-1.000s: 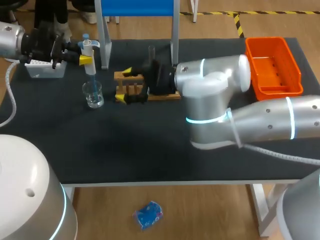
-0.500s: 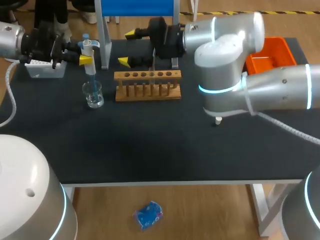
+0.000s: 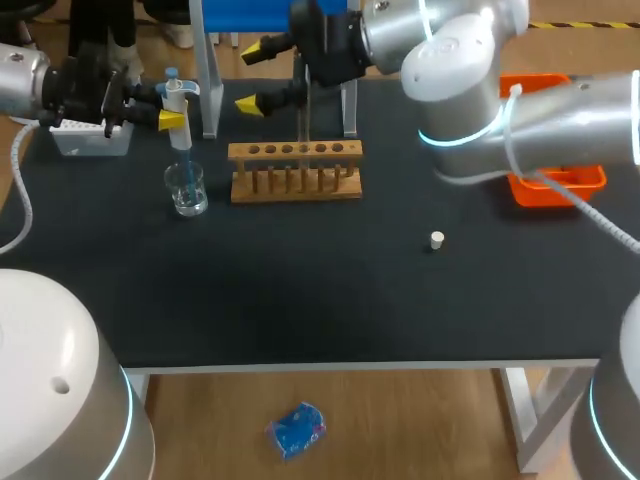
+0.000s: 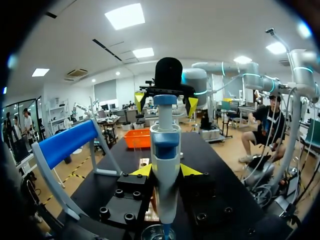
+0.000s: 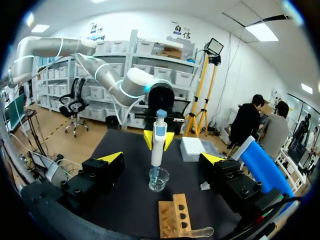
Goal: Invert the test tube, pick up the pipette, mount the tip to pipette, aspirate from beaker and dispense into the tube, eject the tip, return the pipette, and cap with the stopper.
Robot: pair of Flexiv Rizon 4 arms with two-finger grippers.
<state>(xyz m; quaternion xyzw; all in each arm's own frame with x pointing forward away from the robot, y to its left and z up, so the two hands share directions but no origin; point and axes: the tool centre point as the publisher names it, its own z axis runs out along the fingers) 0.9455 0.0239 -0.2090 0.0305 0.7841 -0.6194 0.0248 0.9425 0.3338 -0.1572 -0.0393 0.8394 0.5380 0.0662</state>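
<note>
Currently in hand: aspirating, by my judgement. The blue pipette tip (image 5: 156, 171) is mounted and its end dips into the small clear glass beaker (image 3: 187, 190) toward the table's left.
Left claw: the left gripper (image 4: 165, 171) pinches the white-and-blue pipette (image 3: 181, 135) from both sides and holds it upright directly over the beaker.
Right claw: the right gripper (image 3: 252, 77) is spread wide with nothing in it, hanging above the far side of the pale wooden tube rack (image 3: 295, 170).
Tube: the clear glass test tube (image 5: 194, 232) is at the rack, under the right gripper and ungripped. Whether its mouth faces up, I cannot tell.
Next move: likely lift the pipette straight up until the tip clears the beaker rim, carry it to the rack, centre it over the tube and dispense. The narrow mouth calls for careful lining up.
Left to do: eject the tip, return the pipette, cap the tube. The small white stopper (image 3: 437, 240) lies on the black table (image 3: 300, 310), right of the rack and well apart from it.
Edges: the white tip box (image 3: 90, 142) sits just behind the beaker near the far-left corner. The orange plastic bin (image 3: 570, 180) is at the right edge, partly behind the right arm.
Room: best over the table's near half, where only the stopper lies. The tight spot is between pipette and rack, where the right gripper hangs. Its height is unclear, so a knock is possible.
</note>
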